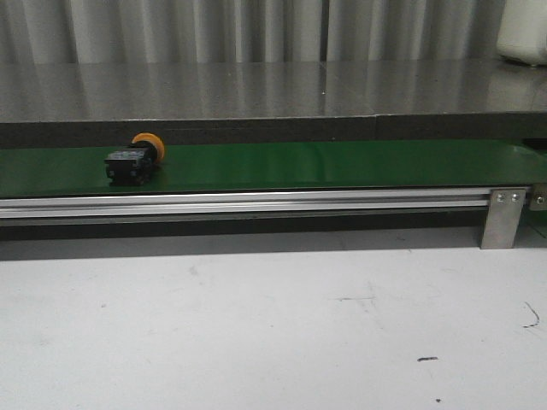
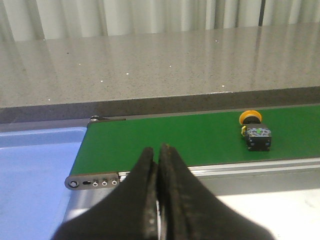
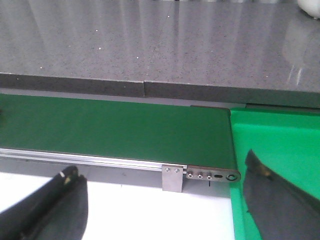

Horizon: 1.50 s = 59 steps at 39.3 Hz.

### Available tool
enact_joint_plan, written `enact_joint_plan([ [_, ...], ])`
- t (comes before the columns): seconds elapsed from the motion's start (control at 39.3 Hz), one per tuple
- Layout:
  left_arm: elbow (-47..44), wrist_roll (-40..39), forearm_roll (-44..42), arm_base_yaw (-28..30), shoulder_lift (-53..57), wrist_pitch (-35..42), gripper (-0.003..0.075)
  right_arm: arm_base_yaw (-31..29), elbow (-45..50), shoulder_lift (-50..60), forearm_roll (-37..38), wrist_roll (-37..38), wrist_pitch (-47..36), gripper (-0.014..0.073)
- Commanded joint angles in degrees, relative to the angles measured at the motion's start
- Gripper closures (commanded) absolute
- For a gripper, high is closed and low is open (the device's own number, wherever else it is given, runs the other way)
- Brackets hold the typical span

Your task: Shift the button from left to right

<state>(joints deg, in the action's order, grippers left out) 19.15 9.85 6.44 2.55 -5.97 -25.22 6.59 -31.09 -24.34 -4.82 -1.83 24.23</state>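
Note:
The button, a black boxy body with a round yellow-orange cap, lies on its side on the green conveyor belt at the left. It also shows in the left wrist view, well off to one side of my left gripper. The left gripper is shut and empty, short of the belt's near rail. My right gripper is open wide and empty, over the white table by the belt's right end. The button just shows at the left edge of the right wrist view. Neither gripper shows in the front view.
An aluminium rail with a bracket runs along the belt's near side. A grey stone counter lies behind. A blue bin sits at the belt's left end and a green bin at its right end.

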Motion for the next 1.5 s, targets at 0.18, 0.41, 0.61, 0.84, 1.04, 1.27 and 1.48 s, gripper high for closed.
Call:
enact_joint_plan([
  [0.18, 1.4, -0.2, 0.7, -0.4, -0.7, 5.0, 0.0741, 0.1, -2.1, -0.7, 0.1, -0.2, -4.8, -0.0052],
  [0.41, 1.4, -0.2, 0.7, -0.4, -0.7, 5.0, 0.0741, 0.1, -2.1, -0.7, 0.1, -0.2, -4.8, -0.0052],
  [0.61, 1.4, -0.2, 0.7, -0.4, -0.7, 5.0, 0.0741, 0.1, -2.1, -0.7, 0.1, -0.2, -4.8, -0.0052],
  [0.84, 1.4, -0.2, 0.7, -0.4, -0.7, 5.0, 0.0741, 0.1, -2.1, -0.7, 0.1, -0.2, -4.8, -0.0052],
  [1.04, 1.4, -0.2, 0.7, -0.4, -0.7, 5.0, 0.0741, 0.1, -2.1, -0.7, 0.1, -0.2, -4.8, -0.0052],
  [1.27, 1.4, -0.2, 0.7, -0.4, -0.7, 5.0, 0.0741, 0.1, -2.1, -0.7, 0.1, -0.2, -4.8, -0.0052],
  [1.48, 1.4, -0.2, 0.7, -0.4, -0.7, 5.0, 0.0741, 0.1, -2.1, -0.7, 0.1, -0.2, -4.8, -0.0052],
])
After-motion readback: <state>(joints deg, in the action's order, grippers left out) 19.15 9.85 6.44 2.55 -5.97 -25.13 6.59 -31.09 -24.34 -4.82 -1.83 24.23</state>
